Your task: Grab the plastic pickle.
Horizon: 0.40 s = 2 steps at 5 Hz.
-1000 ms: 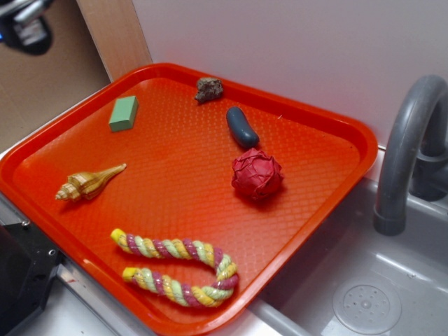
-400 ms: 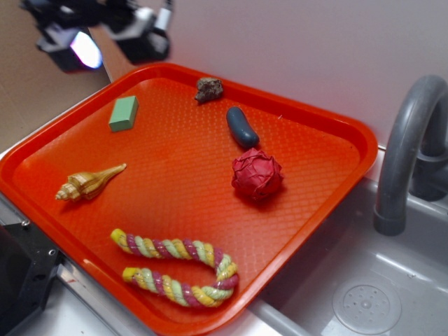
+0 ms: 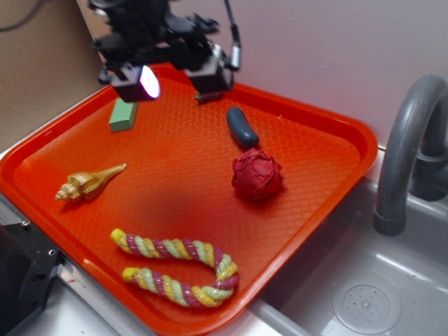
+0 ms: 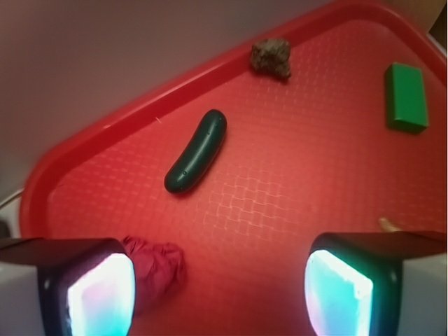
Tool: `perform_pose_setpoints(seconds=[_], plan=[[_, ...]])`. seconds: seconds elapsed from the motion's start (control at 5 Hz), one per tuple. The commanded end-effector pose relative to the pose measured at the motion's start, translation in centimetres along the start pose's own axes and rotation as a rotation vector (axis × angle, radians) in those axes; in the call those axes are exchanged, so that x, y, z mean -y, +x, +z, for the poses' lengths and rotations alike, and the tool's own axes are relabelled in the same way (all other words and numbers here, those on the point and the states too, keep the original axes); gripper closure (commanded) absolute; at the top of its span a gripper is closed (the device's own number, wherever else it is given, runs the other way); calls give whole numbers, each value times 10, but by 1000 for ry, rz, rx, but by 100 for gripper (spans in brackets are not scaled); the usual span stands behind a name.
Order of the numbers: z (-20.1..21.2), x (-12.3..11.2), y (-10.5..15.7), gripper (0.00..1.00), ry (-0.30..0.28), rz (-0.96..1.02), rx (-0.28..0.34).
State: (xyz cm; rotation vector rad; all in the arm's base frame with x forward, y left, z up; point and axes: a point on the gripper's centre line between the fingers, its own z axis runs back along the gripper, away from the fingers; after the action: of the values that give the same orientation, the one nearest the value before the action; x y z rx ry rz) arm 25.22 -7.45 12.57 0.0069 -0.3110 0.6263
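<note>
The plastic pickle [image 3: 241, 127] is a smooth dark blue-green oblong lying on the orange tray [image 3: 175, 161], just behind the red ball [image 3: 257, 175]. My gripper [image 3: 175, 80] hangs open above the tray's back-left part, up and to the left of the pickle, with nothing between its fingers. In the wrist view the pickle [image 4: 197, 151] lies ahead of the gripper [image 4: 220, 290], slightly left of centre. The glowing pads [image 4: 101, 294] stand wide apart at the bottom corners.
A brown-grey rock [image 4: 271, 57] sits by the tray's back rim. A light green block [image 3: 124, 115], a seashell [image 3: 89, 182] and a twisted rope [image 3: 178, 269] lie on the left and front. A grey faucet [image 3: 409, 140] and sink [image 3: 364, 301] are at the right.
The arm has swung in from the upper-left corner to over the tray's back, closer to the pickle. Nothing on the tray has moved.
</note>
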Motion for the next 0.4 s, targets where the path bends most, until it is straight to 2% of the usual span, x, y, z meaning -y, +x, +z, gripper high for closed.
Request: perform_pose_setpoints(seconds=[0.0, 0.2], plan=[[-34, 13, 35, 0, -3, 69, 100], [-55, 14, 49, 0, 7, 95, 115]])
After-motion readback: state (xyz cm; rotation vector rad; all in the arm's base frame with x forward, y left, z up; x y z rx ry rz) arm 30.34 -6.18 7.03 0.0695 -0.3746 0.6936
